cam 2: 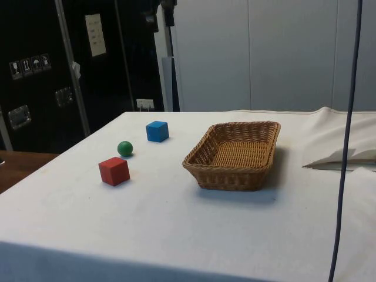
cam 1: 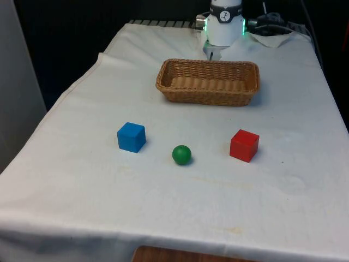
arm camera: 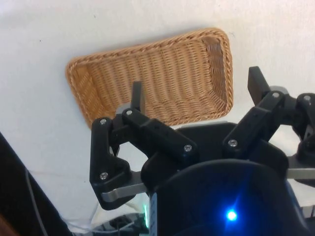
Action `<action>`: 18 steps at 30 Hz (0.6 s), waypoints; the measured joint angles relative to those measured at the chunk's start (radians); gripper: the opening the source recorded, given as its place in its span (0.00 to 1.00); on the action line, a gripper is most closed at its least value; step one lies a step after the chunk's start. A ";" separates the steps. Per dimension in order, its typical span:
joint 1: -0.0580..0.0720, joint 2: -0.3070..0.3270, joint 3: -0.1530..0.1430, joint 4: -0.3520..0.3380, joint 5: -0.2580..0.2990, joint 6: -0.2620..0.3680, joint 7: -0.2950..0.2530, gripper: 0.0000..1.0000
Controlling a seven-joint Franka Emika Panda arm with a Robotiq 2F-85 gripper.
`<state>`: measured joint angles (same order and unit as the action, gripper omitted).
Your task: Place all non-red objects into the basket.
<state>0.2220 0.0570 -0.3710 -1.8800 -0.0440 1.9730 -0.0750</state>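
Nearest the table's front edge, three small things are set in a loose row across the white cloth (cam 1: pixel 82 180): a blue cube (cam 1: pixel 131 137) towards the front view's left, a green ball (cam 1: pixel 181 154) at the middle and slightly nearer the front edge, and a red cube (cam 1: pixel 244 145) towards the front view's right. The three are kept apart from one another, none touching, and in the side view the red cube (cam 2: pixel 114 171) is seen closest to that camera, with the green ball (cam 2: pixel 124 148) and blue cube (cam 2: pixel 157 131) lined up beyond it. Farther back, well apart from the row and towards the table's far edge, a wicker basket (cam 1: pixel 163 82) is placed with its long side facing the front; nothing is seen lying inside it. In the wrist view the gripper (arm camera: pixel 197 93) is held above the basket (arm camera: pixel 78 83), its two black fingers (arm camera: pixel 137 96) spread wide, with nothing gripped between them and nothing touched.
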 measured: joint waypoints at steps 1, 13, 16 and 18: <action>0.000 0.000 -0.003 -0.002 0.001 0.009 -0.003 1.00; -0.004 0.037 -0.044 -0.011 0.011 0.095 -0.038 1.00; -0.006 0.049 -0.058 -0.008 0.022 0.110 -0.056 1.00; -0.007 0.054 -0.062 -0.005 0.025 0.113 -0.061 1.00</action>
<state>0.2150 0.1110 -0.4330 -1.8850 -0.0190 2.0860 -0.1360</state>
